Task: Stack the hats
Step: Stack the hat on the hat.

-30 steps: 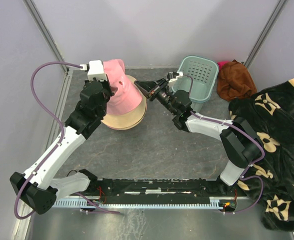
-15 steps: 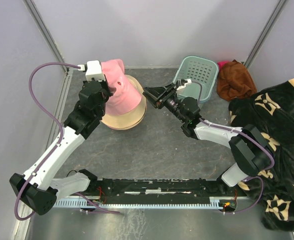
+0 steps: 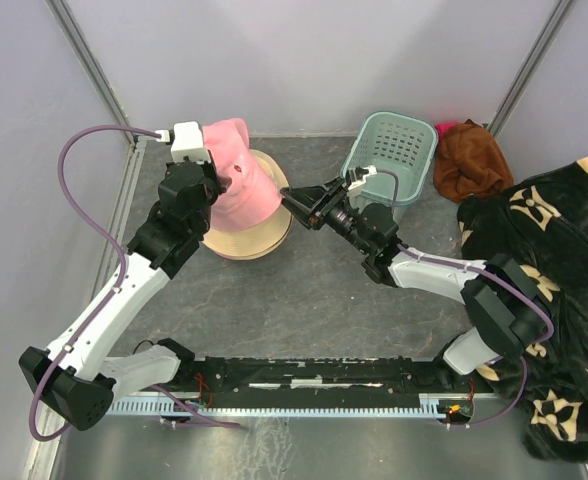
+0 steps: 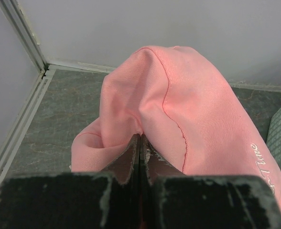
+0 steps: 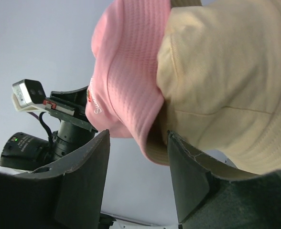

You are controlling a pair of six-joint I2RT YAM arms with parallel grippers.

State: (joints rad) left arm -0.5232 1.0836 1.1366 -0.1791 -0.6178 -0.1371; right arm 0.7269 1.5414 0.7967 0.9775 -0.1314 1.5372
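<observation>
The bench [image 3: 304, 300] is showing a dark grey, stone-like top with pale veins, and pale lilac walls [image 3: 304, 60] are closing it in on three sides. A metal post [image 3: 89, 60] is slanting up at the 11 o'clock corner. A black rail [image 3: 304, 375] with the arm bases is running along the 6 o'clock edge.

The hats are sitting at about 11 o'clock on the bench. The beige hat [image 3: 254, 240] is lying flat, and the pink hat [image 3: 244, 185] is resting on top of it, with its crown pulled upward. The left gripper [image 4: 140, 140] is pinching a fold of the pink hat, its jaws pressed fully together on the fabric.

The right gripper [image 3: 296, 200] is hovering just beside the stack, on its 3 o'clock side. Its jaws are standing wide apart and are holding nothing; in the right wrist view both brims are showing beyond them.

A teal basket [image 3: 414, 175] is standing at 1 o'clock, a rust-brown cloth [image 3: 469, 160] is lying at 2 o'clock, and a black blanket [image 3: 544, 260] with beige flowers is hanging over the 3 o'clock edge.
</observation>
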